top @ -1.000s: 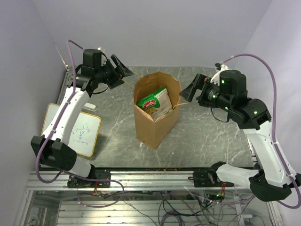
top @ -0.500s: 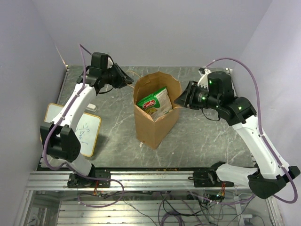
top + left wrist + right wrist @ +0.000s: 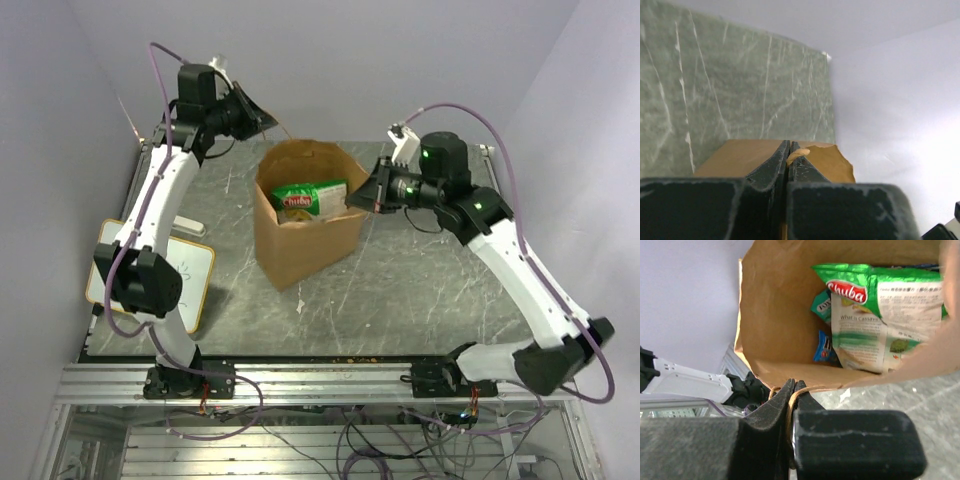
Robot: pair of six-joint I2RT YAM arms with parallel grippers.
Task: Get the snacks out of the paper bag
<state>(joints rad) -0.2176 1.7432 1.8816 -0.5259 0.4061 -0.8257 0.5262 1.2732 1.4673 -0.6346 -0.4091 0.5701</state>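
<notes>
The brown paper bag (image 3: 300, 235) stands mouth up at mid-table, leaning slightly. Its two string handles are pulled apart. My left gripper (image 3: 268, 121) is above the bag's far-left rim, shut on one string handle (image 3: 801, 153); the left wrist view shows the bag's paper (image 3: 740, 156) just beyond the gripper (image 3: 789, 148). My right gripper (image 3: 352, 199) sits at the bag's right rim, shut on the other string handle (image 3: 805, 391). Snacks lie inside: a green-white packet with a red logo (image 3: 880, 300) (image 3: 305, 198), a blue packet (image 3: 824, 347) and a teal one (image 3: 821, 303) below it.
A small whiteboard with writing (image 3: 165, 278) lies flat at the left by the left arm's lower link. Purple cables loop over both arms. White walls close in the back and both sides, and a metal rail (image 3: 320, 375) runs along the near edge.
Both grippers went from open to shut, each onto a string handle. The bag shifted left and toward the back, and its mouth spread wider. Both arms reached further in.
</notes>
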